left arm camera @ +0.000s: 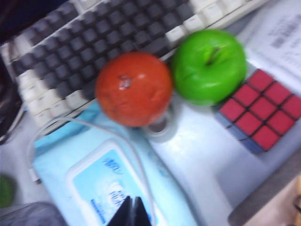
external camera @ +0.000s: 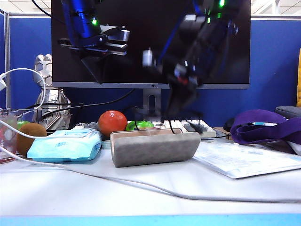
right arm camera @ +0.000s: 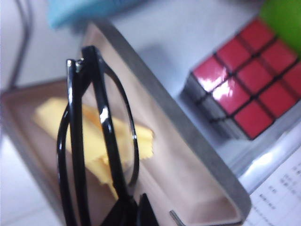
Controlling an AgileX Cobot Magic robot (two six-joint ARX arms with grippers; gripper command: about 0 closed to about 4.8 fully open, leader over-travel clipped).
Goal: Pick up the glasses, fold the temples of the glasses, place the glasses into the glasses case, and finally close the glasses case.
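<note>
Glasses (right arm camera: 96,141) folded, pinched in right gripper (right arm camera: 129,212) above open glasses case (right arm camera: 197,160) | left gripper (left arm camera: 132,209) shut, empty, over wipes pack (left arm camera: 108,183) | risk: frame catching case rim.

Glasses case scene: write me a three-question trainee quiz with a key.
1. True or false: the right gripper holds the glasses above the open glasses case.
2. What lies inside the case? A) yellow cloth B) green apple C) Rubik's cube
3. Fill in: the left gripper hangs shut above the light-blue ____ pack.

Key: 1 true; 2 A; 3 wipes.
</note>
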